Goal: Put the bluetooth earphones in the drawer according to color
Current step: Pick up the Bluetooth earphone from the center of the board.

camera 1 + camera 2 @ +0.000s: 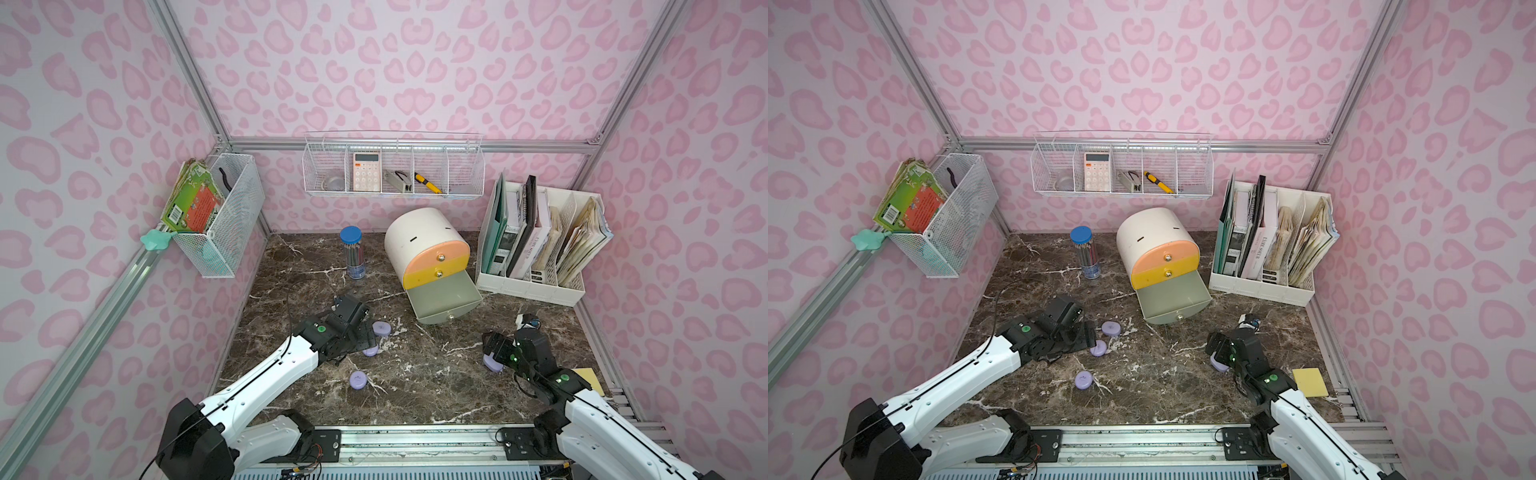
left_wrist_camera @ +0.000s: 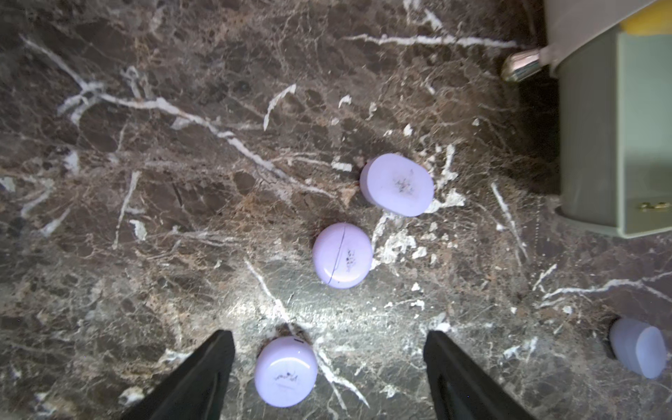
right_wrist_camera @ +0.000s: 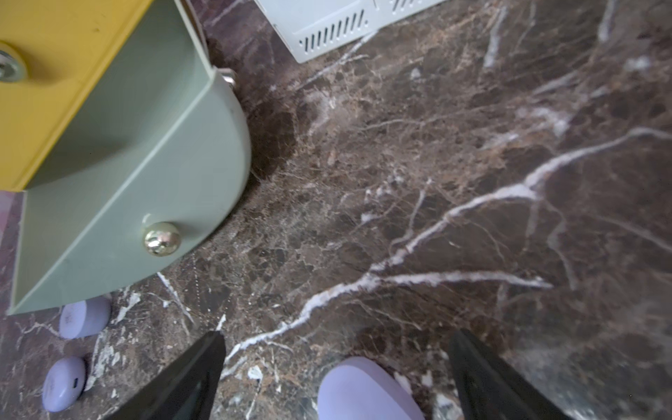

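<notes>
Dark brown marble surface (image 1: 436, 374). White arch-topped cabinet (image 1: 415, 237) at back-centre: peach and yellow drawers shut, pale grey-green bottom drawer (image 1: 446, 301) pulled out. Three lilac pebble-shaped earphone cases left of drawer: one (image 1: 381, 328) just beside left end effector (image 1: 369, 338), one (image 1: 370, 352) partly under it, one (image 1: 358, 379) nearer front, apart. Fourth lilac case (image 1: 491, 366) partly hidden beneath right end effector (image 1: 489, 352).

The table (image 2: 182, 218) looks like polished brown marble. The cases (image 2: 342, 255) are smooth, glossy lilac plastic; the drawer (image 3: 120, 152) is matt plastic, its knob (image 3: 162, 238) shiny metal.
</notes>
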You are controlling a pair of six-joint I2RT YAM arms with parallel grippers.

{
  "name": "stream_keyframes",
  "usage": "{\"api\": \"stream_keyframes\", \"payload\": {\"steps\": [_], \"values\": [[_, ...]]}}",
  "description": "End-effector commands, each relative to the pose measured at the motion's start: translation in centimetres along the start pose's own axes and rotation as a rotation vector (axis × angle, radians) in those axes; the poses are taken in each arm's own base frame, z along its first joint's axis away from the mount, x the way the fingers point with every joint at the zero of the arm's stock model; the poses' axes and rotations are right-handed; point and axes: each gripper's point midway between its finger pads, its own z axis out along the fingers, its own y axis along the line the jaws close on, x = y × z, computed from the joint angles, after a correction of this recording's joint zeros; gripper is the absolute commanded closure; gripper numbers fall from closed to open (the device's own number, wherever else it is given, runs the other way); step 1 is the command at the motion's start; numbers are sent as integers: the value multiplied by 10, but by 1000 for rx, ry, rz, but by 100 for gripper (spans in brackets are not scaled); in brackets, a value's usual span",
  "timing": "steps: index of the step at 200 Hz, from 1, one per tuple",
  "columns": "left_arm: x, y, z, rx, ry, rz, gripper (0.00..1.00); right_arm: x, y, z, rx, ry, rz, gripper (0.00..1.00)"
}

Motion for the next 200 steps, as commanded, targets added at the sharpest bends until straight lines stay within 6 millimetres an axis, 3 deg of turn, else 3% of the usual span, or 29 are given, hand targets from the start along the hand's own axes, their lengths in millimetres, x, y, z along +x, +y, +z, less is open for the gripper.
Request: {"api": "stream_keyframes", "payload": {"steps": [1, 41, 73, 130, 200], "values": [[4, 1, 2, 6, 7, -24, 13, 8, 3, 4, -43, 40, -16, 2], [5, 2, 6, -2, 16, -19, 13, 15, 10, 11, -114, 106, -60, 5], [8, 2, 10, -3, 24, -21, 13, 28, 9, 12, -106, 164, -62, 13], [8, -3, 15, 7, 40, -22, 13, 56, 8, 9, -33, 236, -122, 19], [9, -1, 16, 0, 40, -18, 13, 62, -7, 21, 84, 259, -176, 30]]}}
